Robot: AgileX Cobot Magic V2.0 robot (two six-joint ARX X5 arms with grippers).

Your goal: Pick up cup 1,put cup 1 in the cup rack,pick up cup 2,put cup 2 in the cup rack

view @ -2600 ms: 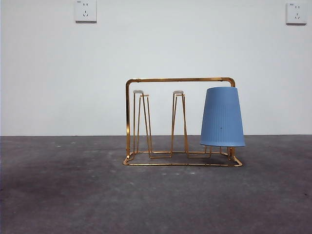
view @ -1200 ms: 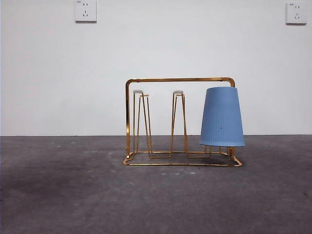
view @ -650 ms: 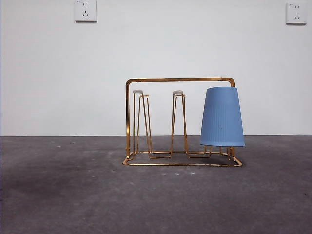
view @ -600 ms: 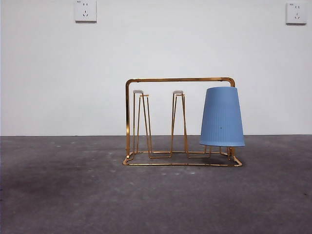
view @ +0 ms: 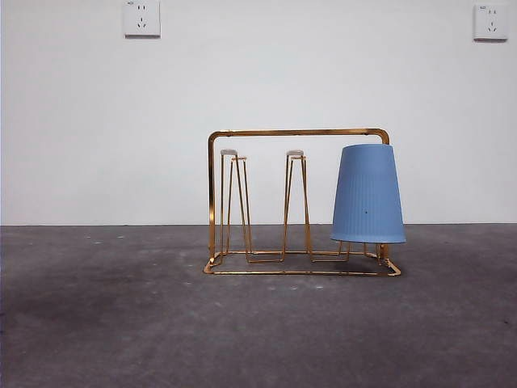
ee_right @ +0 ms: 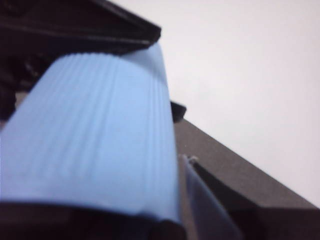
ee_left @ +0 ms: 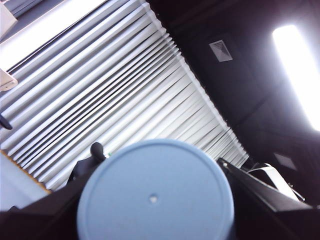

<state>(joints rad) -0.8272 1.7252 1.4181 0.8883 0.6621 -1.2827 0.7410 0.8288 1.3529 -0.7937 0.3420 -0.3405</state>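
On the desk (view: 121, 323) in the front view, cup 1 (view: 368, 194) sits upside down over a prong at one end of the cup rack (view: 295, 132), far from any fingers.

The left wrist view shows the left gripper (ee_left: 157, 175): its fingers (ee_left: 260, 200) hold cup 2 (ee_left: 155, 195) between them, base toward the camera.

Close against the right gripper (ee_right: 100, 220), the right wrist view shows a blue ribbed cup (ee_right: 100, 135); whether it is held, I cannot tell.

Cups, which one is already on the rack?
The specked cup 1, upside down on the cup rack; cup 2 is in the left end effector.
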